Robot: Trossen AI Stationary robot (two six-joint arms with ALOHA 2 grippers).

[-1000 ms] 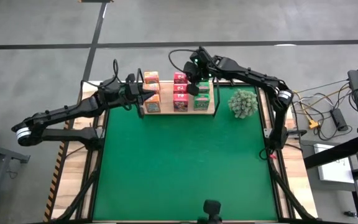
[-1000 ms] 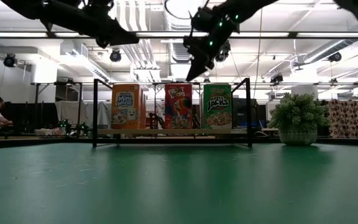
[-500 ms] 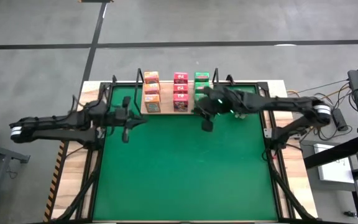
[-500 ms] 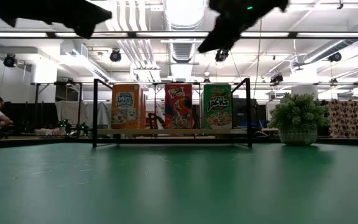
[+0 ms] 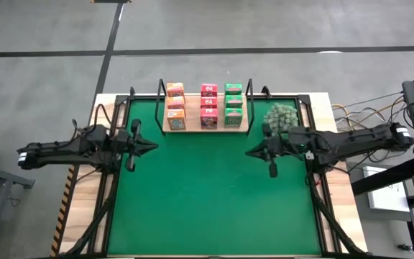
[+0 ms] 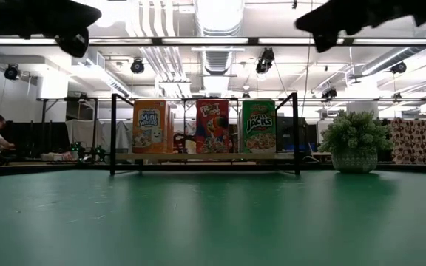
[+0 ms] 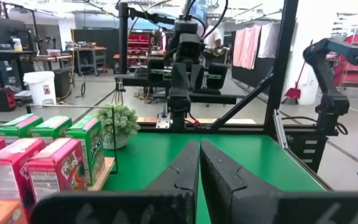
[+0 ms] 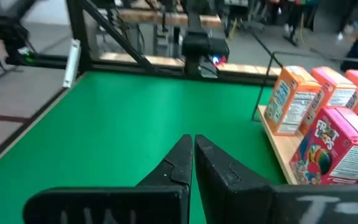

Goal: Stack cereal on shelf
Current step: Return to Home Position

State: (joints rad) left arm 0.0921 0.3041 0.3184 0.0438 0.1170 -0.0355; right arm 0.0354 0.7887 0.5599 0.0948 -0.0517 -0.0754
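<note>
Nine cereal boxes (image 5: 208,92) stand on the shelf (image 5: 192,124) in three files of three. Each file runs from the shelf's front edge to its back. Both grippers hang clear of the shelf and hold nothing.

Left of the shelf and forward of its front edge, the left gripper (image 5: 151,146) hovers over the green mat (image 5: 207,201). It is well apart from the board, with its tip turned toward the open space before the shelf. Its wrist view shows the two dark fingers (image 7: 182,171) pressed together, with only a hairline between them.

At the shelf's left end are the orange boxes (image 5: 175,108) — in the low view the front one reads Mini Wheats on an orange face. The middle file is the pink boxes (image 5: 208,119), and its front box carries Froot Loops lettering over a busy coloured picture. At the shelf's right end are the green boxes (image 5: 233,115), the front one marked Apple Jacks in white. All the boxes stand upright with their fronts level with one another and narrow strips of bare light wood between the files. Thin black wire uprights (image 6: 112,133) rise at both ends of the board.

Just beyond the shelf's right end sits a fuzzy grey-green plant ball (image 5: 282,116). Forward of the plant ball, to the right of the shelf and clear of it, the right gripper (image 5: 254,152) hovers over the mat. It too points toward the space before the shelf, and its fingers (image 8: 176,163) are closed tip to tip.
</note>
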